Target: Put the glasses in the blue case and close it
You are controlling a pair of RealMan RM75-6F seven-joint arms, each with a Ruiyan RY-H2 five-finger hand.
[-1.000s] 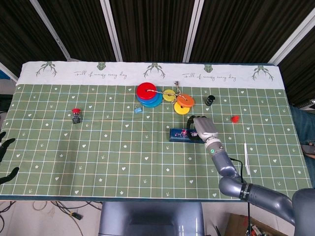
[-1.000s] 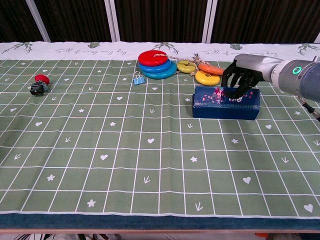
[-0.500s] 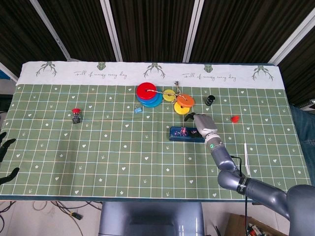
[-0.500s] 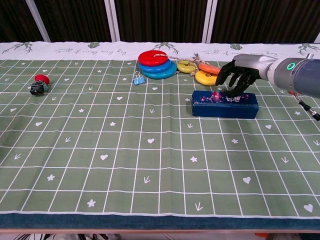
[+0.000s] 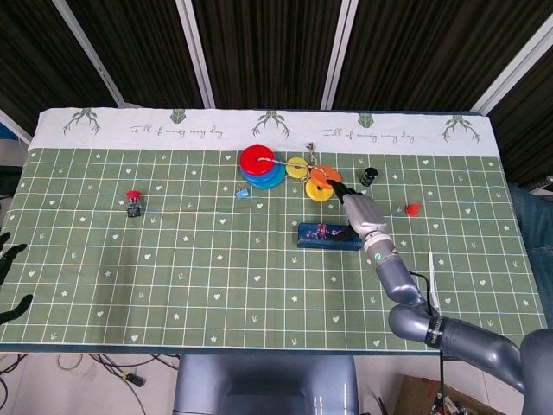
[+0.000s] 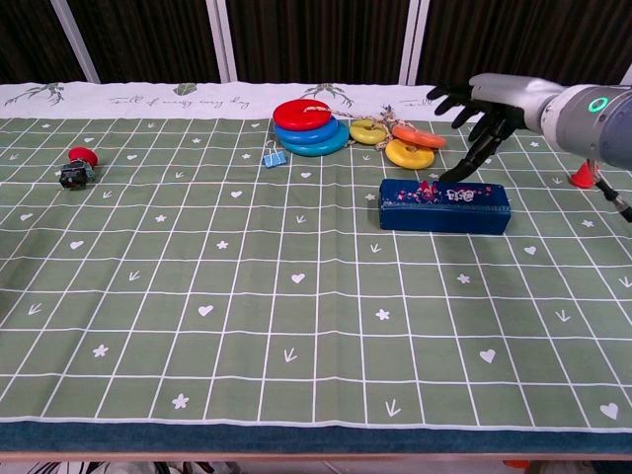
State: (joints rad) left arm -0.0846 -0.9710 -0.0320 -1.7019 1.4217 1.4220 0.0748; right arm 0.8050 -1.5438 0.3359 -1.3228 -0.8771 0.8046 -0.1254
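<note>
One blue case point(image 6: 444, 205) is seen lying shut on the green cloth point(image 6: 247, 296), directly beneath the fingertips point(image 6: 441, 180) of the right hand point(image 6: 484, 104). That hand is spread above the case with its fingers apart and nothing held; whether a fingertip touches the lid cannot be told. The glasses cannot be seen. Behind the fingers, six coloured rings point(image 6: 341, 133) are counted, joined by cord. One blue binder clip point(image 6: 274, 156) lies beside them. The left hand point(image 5: 9, 277) is barely visible at the frame edge; it is open and holds nothing.
</note>
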